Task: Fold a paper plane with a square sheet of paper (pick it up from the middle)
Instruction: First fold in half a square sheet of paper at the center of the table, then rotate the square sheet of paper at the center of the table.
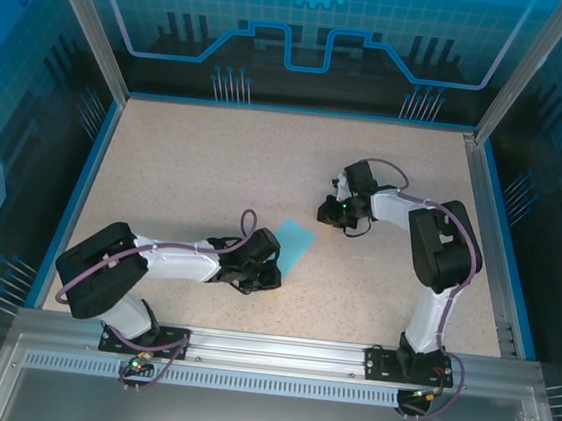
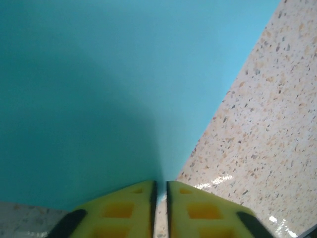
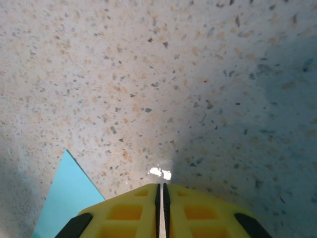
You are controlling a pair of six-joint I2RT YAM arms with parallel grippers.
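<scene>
The square sheet of paper (image 1: 298, 240) is light cyan and lies on the speckled table just right of centre. My left gripper (image 1: 278, 261) is over its near left part. In the left wrist view the paper (image 2: 99, 89) spreads out ahead of my left gripper (image 2: 161, 182), with a soft ridge running down to the tips. The yellow fingers (image 2: 129, 208) stand a narrow slit apart, and the paper's near edge ends in that slit. My right gripper (image 1: 329, 213) is low over bare table beyond the sheet's far corner. Its jaws (image 3: 161, 184) are slightly open and empty, with a paper corner (image 3: 64, 198) at lower left.
The table (image 1: 196, 161) is walled by a blue rim and metal posts on the left, right and back. Open tabletop lies to the left and at the back. The right arm's elbow (image 1: 443, 248) stands tall at the right.
</scene>
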